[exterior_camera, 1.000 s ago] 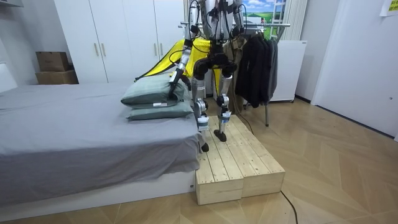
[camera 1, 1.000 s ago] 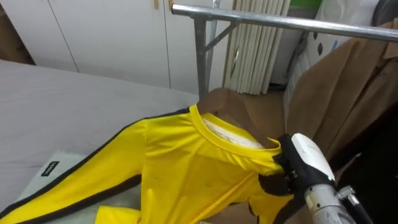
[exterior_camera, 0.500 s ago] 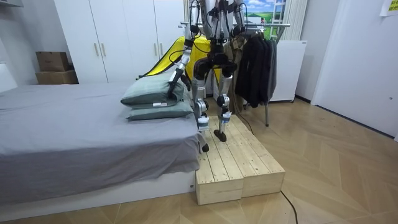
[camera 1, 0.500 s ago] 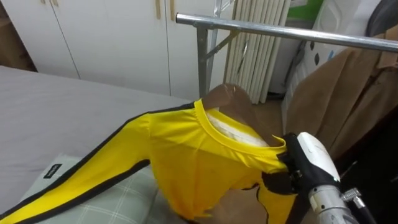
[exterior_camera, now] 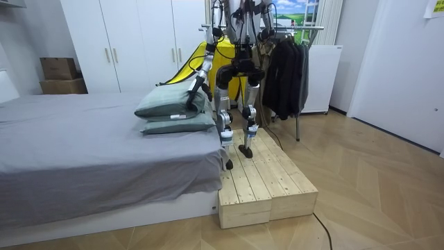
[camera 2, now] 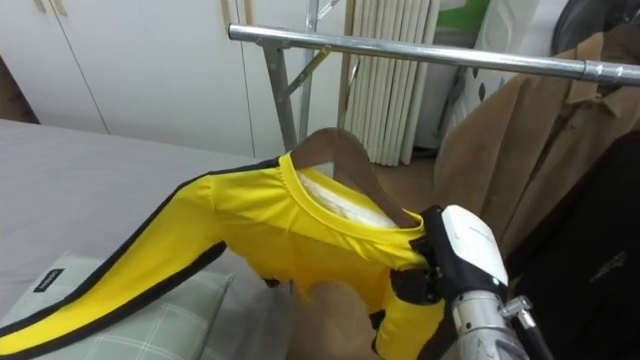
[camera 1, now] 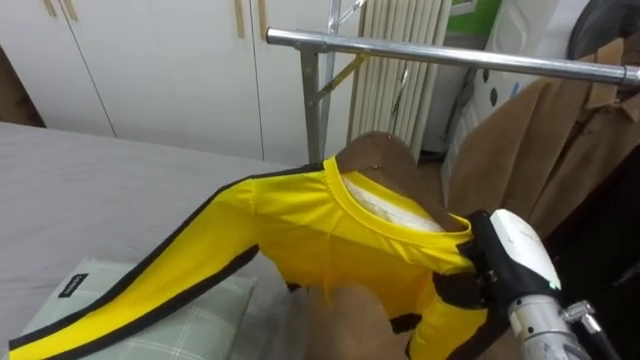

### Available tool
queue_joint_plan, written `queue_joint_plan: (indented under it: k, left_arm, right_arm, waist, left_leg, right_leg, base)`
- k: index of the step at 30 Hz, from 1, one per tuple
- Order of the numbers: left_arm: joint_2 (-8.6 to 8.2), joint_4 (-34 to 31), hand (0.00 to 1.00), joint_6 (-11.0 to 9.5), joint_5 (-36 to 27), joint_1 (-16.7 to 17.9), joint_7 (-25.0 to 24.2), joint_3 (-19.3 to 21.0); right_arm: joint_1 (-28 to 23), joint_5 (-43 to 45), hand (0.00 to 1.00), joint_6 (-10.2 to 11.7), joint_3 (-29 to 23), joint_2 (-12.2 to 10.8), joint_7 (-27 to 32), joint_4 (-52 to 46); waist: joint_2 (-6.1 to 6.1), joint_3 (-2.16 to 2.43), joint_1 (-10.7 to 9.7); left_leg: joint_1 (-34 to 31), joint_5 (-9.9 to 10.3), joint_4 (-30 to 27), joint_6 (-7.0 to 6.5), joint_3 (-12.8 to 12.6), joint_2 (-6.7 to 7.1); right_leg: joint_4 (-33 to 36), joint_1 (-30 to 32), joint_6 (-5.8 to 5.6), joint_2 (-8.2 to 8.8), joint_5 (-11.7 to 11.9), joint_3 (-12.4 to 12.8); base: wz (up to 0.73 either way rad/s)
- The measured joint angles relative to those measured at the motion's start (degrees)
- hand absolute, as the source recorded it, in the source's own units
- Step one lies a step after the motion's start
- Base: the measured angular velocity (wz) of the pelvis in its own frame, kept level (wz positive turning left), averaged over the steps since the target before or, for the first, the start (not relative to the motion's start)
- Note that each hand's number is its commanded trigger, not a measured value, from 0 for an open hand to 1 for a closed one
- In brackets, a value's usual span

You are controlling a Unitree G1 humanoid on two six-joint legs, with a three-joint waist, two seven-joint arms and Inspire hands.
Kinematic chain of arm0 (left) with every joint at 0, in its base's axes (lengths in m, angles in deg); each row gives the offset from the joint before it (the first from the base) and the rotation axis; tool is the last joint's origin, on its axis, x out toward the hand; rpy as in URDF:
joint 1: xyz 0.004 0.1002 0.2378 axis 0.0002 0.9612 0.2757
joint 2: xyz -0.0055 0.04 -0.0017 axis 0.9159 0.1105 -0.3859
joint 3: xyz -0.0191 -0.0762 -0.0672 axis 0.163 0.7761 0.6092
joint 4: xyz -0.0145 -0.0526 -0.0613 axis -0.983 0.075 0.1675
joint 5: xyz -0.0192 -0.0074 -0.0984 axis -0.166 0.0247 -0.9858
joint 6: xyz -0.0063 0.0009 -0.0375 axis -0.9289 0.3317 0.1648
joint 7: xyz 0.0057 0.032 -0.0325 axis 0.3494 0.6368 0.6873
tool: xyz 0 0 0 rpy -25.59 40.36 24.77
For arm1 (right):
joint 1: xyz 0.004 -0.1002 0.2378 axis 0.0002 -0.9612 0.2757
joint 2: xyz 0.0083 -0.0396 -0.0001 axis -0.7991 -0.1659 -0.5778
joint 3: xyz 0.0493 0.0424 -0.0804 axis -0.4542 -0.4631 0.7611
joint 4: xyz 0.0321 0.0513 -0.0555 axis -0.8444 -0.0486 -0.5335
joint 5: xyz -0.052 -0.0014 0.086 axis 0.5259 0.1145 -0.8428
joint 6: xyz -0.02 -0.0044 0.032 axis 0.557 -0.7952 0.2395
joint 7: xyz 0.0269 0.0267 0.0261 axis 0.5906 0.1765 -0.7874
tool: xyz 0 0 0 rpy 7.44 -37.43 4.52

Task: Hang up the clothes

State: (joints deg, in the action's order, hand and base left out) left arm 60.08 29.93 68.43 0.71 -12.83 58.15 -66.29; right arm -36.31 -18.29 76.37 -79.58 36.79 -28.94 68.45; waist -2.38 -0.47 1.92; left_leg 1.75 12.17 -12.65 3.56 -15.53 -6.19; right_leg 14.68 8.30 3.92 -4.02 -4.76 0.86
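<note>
Currently, right hand [camera 1: 512,258] grips yellow shirt [camera 1: 330,240] collar below rail [camera 1: 450,55]; room view shows robot standing on wooden platform [exterior_camera: 267,187] beside bed [exterior_camera: 90,153].

One yellow shirt [camera 1: 330,240], one brown hanger [camera 1: 380,155], one metal rail [camera 1: 450,58] at twelve o'clock, one tan coat [camera 1: 520,140] at three o'clock, two stacked pillows [exterior_camera: 173,105], one bed [exterior_camera: 83,153]

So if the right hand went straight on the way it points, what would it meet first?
The right hand, shut on the yellow shirt, points up and slightly left. Past the cloth it holds, the metal rail looks first in line, though depth is unclear.
</note>
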Motion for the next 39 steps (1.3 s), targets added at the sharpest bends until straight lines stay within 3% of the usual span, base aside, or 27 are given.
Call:
queue_joint_plan:
  k: [12, 17, 28, 39]
  left_arm:
    - [-0.04, -0.1, 0.0, -0.9, 0.0, 1.3, -1.0, 2.0]
    - [0.29, -1.1, 0.0, -1.2, 0.0, 2.2, -2.3, 2.1]
    - [0.51, -3.8, 0.0, -1.2, 1.6, 3.2, -4.0, 3.9]
    - [0.56, -3.8, 0.0, -1.9, 3.0, 3.2, -5.0, 6.6]
  right_arm:
    - [0.3, 1.3, 1.0, 0.0, -5.9, 2.4, 0.0, -0.4]
    - [0.7, 1.3, 1.0, 0.0, -6.5, 5.2, 0.1, -0.4]
    - [1.5, 0.8, 1.0, 0.1, -7.0, 5.8, 0.1, -0.4]
    - [4.6, -0.2, 1.0, 0.6, -9.4, 6.8, 0.0, -0.2]
  waist:
    - [-0.5, 0.11, -0.2]
    - [-1.39, 0.01, -0.2]
    - [-2.39, -0.45, -0.3]
    - [-2.72, -0.45, -0.2]
  left_leg:
    - [0.0, 0.0, 1.2, -0.07, -0.1, 0.26]
    - [0.1, -0.1, 1.4, -0.25, -0.1, 0.52]
    - [-0.2, -0.1, 1.6, -0.54, 0.6, 0.78]
    - [-0.2, -0.1, 1.7, -0.64, 2.0, 1.01]
  right_leg:
    - [0.0, 0.4, -0.07, -0.21, 0.0, 0.6]
    - [-0.1, 0.5, -0.29, 0.0, -0.2, 0.6]
    - [-0.9, 0.3, -0.57, 0.29, 0.0, 0.2]
    - [-1.1, 0.2, -0.69, 0.47, -0.1, -0.3]
  base:
    - [-0.03]
    - [0.0]
    - [0.01]
    - [0.01]
